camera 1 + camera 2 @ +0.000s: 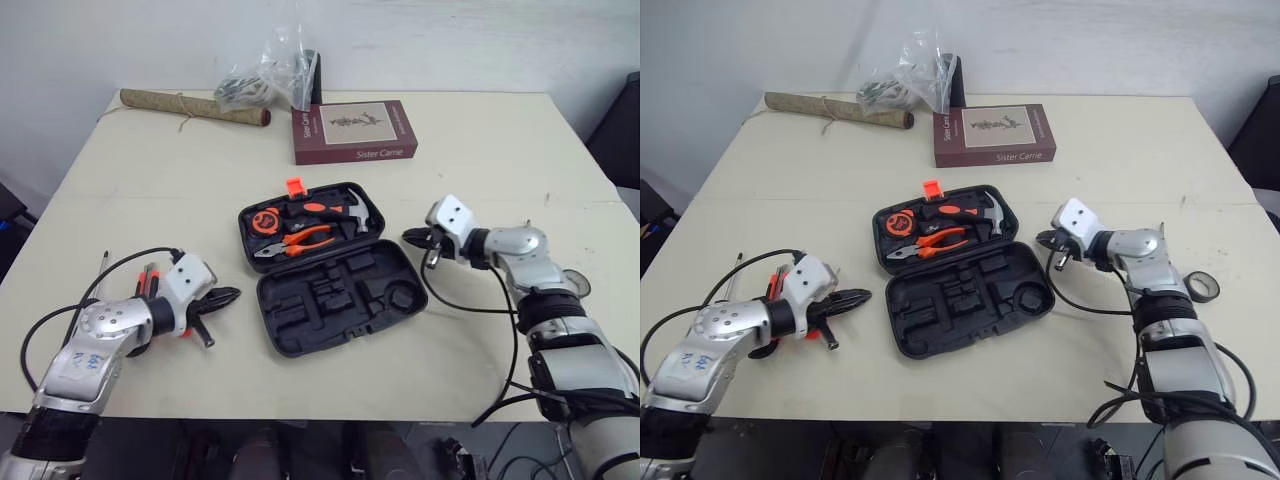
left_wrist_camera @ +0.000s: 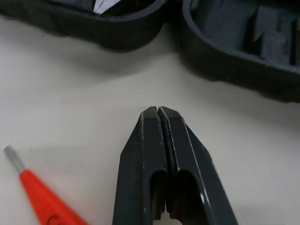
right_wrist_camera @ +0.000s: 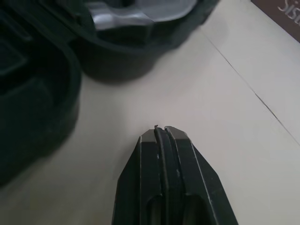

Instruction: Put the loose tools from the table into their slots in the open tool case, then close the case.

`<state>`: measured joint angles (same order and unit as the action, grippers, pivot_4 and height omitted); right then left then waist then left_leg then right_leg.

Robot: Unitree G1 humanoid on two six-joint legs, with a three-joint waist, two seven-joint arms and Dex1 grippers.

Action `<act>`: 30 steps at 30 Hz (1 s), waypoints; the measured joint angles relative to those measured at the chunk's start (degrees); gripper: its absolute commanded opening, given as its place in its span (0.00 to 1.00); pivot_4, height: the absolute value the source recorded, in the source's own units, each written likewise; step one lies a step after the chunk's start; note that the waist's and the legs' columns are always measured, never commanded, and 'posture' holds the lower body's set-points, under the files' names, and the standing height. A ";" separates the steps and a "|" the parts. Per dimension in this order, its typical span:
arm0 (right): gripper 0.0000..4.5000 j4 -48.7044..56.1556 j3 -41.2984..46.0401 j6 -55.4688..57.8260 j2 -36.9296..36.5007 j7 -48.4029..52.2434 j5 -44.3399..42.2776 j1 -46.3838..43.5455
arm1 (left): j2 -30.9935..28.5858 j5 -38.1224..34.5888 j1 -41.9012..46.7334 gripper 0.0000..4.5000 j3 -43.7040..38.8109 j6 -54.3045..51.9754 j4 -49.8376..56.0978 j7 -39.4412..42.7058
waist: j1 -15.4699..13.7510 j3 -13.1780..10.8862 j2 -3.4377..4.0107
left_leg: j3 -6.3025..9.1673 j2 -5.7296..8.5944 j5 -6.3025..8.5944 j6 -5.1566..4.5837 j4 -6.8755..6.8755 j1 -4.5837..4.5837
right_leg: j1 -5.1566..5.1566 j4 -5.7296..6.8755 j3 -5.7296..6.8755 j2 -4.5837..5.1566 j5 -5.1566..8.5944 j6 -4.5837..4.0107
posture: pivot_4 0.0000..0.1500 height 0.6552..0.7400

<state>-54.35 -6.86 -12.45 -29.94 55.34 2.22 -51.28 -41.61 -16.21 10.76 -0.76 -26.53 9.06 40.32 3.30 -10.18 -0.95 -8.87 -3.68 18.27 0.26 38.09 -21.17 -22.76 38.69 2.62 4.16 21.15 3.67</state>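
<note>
Your tool case [image 1: 320, 265] lies open mid-desk. The half at 12 o'clock holds a tape measure [image 1: 264, 221], pliers [image 1: 300, 240] and a hammer [image 1: 350, 212]; the near half shows moulded black slots. L gripper [image 1: 232, 295] is at the case's 8 o'clock, tips aimed at it but apart from the rim, fingers pressed together w/ nothing between them. An orange screwdriver [image 2: 40, 199] lies on the desk [image 1: 480, 150] close by that gripper. R gripper [image 1: 408, 237] is at the case's 3 o'clock, near the rim, not touching, also clamped tight & holding nothing. A roll of tape [image 1: 1202, 286] lies by the R arm, approx 4 o'clock from the case. A book [image 1: 354, 130] sits at 12 o'clock, w/ a plastic bag [image 1: 270, 75] & a rolled mat [image 1: 190, 105] at 11.
</note>
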 measured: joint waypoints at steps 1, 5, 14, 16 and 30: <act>0.01 -0.20 -0.12 -0.30 0.72 -0.04 0.16 -0.33 | 0.45 0.54 0.60 0.00 0.46 -0.46 -0.46 -0.30 | 0.00 0.00 0.00 | 0.01 0.00 0.00 0.00 0.00 0.00 | 0.00 0.01 0.00 0.00 0.00 0.00 | 1.00 1.00; 0.01 -1.36 -0.31 -1.56 2.17 -0.05 0.82 -0.86 | 1.82 1.25 1.84 0.00 1.60 -1.73 -0.52 -0.85 | 0.01 0.00 0.00 | 0.03 0.00 0.00 0.00 0.01 0.01 | 0.01 0.04 0.01 0.00 0.00 0.00 | 1.00 1.00; 0.01 1.57 0.87 -2.14 1.71 9.47 -2.25 2.15 | 6.68 4.49 6.23 0.00 3.85 1.06 -5.23 -0.85 | -0.30 0.00 0.01 | 0.12 0.01 0.00 0.00 0.05 0.02 | 0.07 0.08 0.07 0.01 0.00 0.00 | 1.00 1.00; 0.01 3.82 0.96 -1.21 0.86 11.96 -3.27 3.62 | 6.71 4.55 6.28 0.00 3.84 1.08 -5.29 -0.57 | -0.34 0.00 0.01 | 0.15 0.01 0.00 0.00 0.06 0.01 | 0.09 0.08 0.08 0.01 0.00 0.00 | 1.00 1.00; 0.01 39.00 1.79 16.06 -8.86 18.50 -11.71 25.36 | 2.51 5.24 -0.38 0.00 5.09 5.47 1.06 6.19 | -1.41 0.01 0.02 | 0.25 0.02 0.01 0.01 0.06 0.08 | 0.17 -0.21 0.11 0.03 0.00 0.00 | 1.00 1.00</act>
<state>-15.35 -5.07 3.61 -38.80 73.84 -9.49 -25.92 -39.10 -10.97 10.38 4.34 -21.06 10.12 46.51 1.89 -10.17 -0.92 -8.62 -3.65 18.28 0.27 38.15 -21.09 -22.59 38.49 2.73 4.19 21.15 3.67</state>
